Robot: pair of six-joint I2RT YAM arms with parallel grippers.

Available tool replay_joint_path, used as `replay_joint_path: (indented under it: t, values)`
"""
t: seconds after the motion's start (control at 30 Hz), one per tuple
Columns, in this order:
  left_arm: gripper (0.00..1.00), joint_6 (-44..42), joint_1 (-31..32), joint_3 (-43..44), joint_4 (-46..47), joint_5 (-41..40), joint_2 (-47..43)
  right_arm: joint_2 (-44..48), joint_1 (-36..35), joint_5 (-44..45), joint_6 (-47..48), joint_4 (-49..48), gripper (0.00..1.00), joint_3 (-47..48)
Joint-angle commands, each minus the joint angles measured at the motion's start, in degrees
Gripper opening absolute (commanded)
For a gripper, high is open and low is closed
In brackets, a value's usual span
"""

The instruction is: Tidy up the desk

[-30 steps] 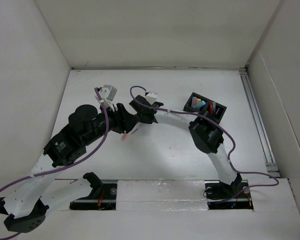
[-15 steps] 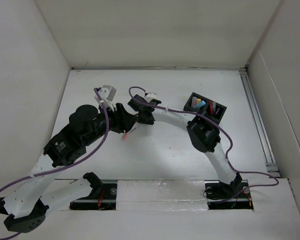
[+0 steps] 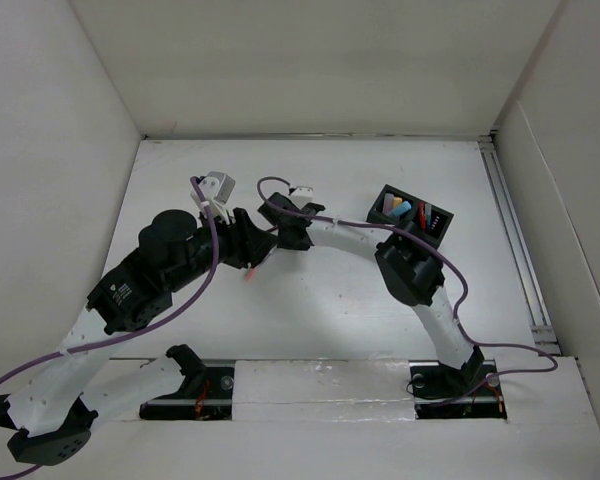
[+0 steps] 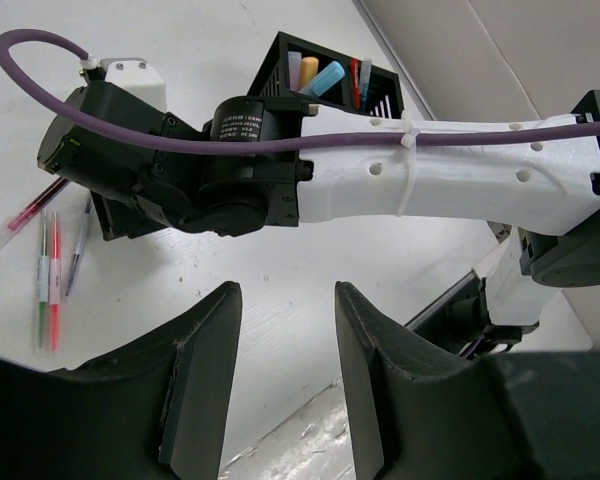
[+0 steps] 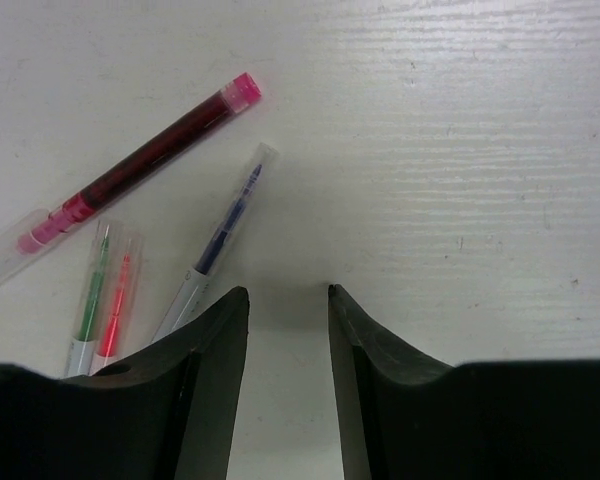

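Here, the white desk point(image 3: 330, 310) is seen spread beneath both arms, with a black organizer point(image 3: 410, 215) at its far right. The right gripper point(image 5: 288, 310) and left gripper point(image 4: 288, 320) are held apart, empty. A pen pickup seems begun: the blue pen point(image 5: 220, 235) must be straddled, then clamped.

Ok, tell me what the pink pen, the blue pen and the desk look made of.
Pink pen: likely clear glossy plastic; the ink shows through the barrel. Blue pen: the same clear plastic, white and opaque lower down. Desk: matte white, perhaps painted or laminated board; faint streaks, no glare.
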State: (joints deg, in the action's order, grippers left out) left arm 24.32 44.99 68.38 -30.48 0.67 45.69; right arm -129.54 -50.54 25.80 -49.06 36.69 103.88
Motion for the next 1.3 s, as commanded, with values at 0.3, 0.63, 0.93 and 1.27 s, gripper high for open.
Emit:
replay_joint_path:
  t: [0.3, 0.63, 0.93, 1.27]
  values:
    - [0.43, -0.5, 0.27, 1.93, 0.6, -0.05, 0.01, -0.28, 0.27, 1.53, 4.06, -3.73, 0.54, 5.55]
    - [0.43, -1.11, 0.27, 2.46, 0.16, -2.23, -0.43, -6.25, 0.27, 1.62, -0.78, 6.29, 0.5, 14.85]
    - [0.43, -1.55, 0.27, 3.16, -0.9, -4.62, -1.13, -10.12, 0.8, 0.57, -2.71, 12.7, 0.34, 18.73]
    - [0.42, -1.82, 0.27, 3.08, -1.07, -6.11, -1.13, -4.34, 0.19, 0.83, 0.27, 9.73, 0.09, 7.23]
